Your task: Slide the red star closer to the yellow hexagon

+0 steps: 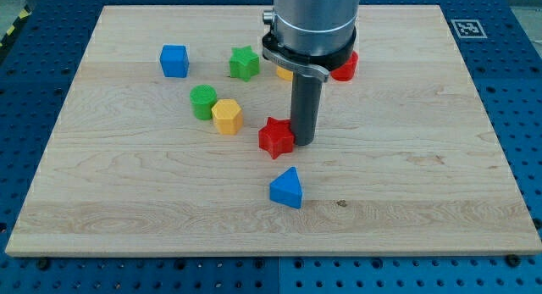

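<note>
We work over a pale wooden board that fills most of the view, its four edges all visible against a blue perforated table. The view's right half and the whole bottom strip of the board lie open, with wide room to slide things.

Our arm comes down from the view's top centre, ending in a plain dark rod that grips nothing. My tip sits right against the red star's right side.

The red star lies near the board's middle. The yellow hexagon stands near it to the view's left and slightly higher, with bare wood between them. A green cylinder touches the hexagon's upper left.

A blue triangular block rests below the star, apart from it. A green star and a blue cube sit toward the view's top left, well inside the edge. Behind the arm, a yellow block and a red block peek out, their shapes hidden.
</note>
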